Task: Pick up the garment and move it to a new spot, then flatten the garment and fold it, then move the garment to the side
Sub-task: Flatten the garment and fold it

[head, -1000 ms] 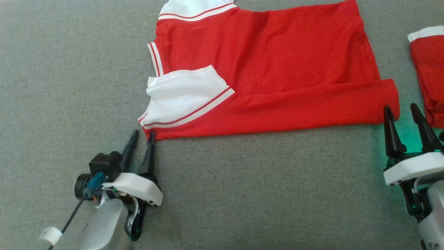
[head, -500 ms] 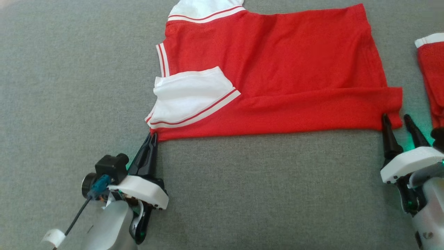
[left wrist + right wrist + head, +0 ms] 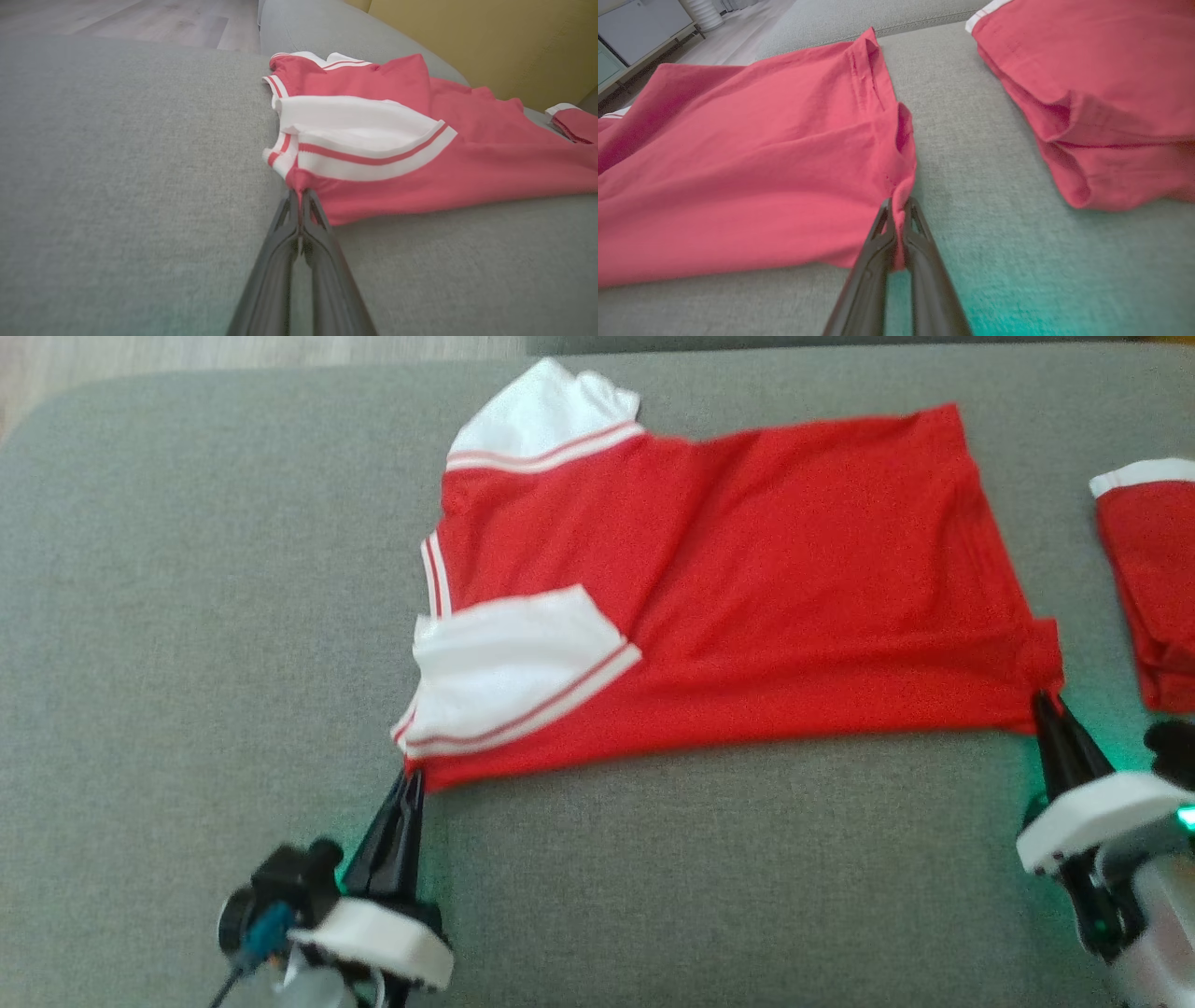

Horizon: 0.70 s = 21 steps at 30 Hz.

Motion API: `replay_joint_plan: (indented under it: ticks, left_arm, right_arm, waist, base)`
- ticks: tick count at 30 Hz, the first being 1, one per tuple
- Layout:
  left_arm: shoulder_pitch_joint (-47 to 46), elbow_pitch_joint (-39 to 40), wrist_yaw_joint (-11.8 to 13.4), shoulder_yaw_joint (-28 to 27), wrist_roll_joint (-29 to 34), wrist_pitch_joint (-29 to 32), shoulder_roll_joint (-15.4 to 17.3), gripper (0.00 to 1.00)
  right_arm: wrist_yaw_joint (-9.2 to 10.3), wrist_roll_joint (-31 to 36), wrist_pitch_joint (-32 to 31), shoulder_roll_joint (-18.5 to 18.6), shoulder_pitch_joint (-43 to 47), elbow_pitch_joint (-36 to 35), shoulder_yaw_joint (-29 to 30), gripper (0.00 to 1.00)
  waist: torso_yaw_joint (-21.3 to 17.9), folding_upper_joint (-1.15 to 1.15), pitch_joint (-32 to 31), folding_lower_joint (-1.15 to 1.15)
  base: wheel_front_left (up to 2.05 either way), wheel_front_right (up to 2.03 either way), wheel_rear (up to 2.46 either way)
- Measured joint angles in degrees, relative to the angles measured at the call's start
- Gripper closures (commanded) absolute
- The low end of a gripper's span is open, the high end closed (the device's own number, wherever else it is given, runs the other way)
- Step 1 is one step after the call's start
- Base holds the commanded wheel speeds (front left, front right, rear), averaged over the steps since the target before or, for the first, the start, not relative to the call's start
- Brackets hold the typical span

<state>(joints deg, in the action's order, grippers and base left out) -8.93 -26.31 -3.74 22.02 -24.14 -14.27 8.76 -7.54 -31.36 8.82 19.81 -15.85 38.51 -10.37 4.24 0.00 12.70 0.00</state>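
Observation:
The garment is a red shirt with white, red-striped sleeves, lying partly folded on the grey cushion. One white sleeve is turned over its near left part. My left gripper is shut on the garment's near left corner, just below that sleeve; the pinched garment shows past my left gripper. My right gripper is shut on the near right corner, where the hem bunches between the fingers. In the right wrist view the garment rises slightly at my right gripper.
A second red garment with a white edge lies folded at the right, close to my right arm, and appears as a red garment in the right wrist view. Wooden floor lies beyond the cushion's far left edge. A yellow backrest stands behind.
Both grippers have closed on the garment's near corners, the left first, then the right. The head camera has tilted, so the cushion's far edge now shows.

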Motion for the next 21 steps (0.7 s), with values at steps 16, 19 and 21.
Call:
replay_joint_plan:
  ticks: [16, 19, 21]
  left_arm:
    - [13.9, 10.8, 2.3, 0.6, -0.1, 2.7, 2.6, 1.0]
    - [16.1, 12.2, 2.7, 0.9, -0.9, 4.3, 3.1, 1.0]
    - [17.0, 12.7, 2.7, 1.2, -1.3, 5.5, 3.4, 1.0]
  right_arm:
    - [0.0, 0.9, -0.5, 2.1, 14.0, -7.7, 3.4, 1.0]
    - [0.0, 1.6, -1.6, 1.1, 16.2, -9.5, 4.9, 1.0]
    - [0.0, 2.0, -2.1, 0.4, 17.3, -10.4, 5.6, 1.0]
  waist:
    - [0.5, 0.0, -6.5, -0.01]
    - [0.3, 0.0, -7.3, -0.01]
    - [0.2, 0.0, -7.4, -0.01]
  base:
    - [0.0, 0.0, 0.0]
    - [0.0, 0.0, 0.0]
    - [0.0, 0.0, 0.0]
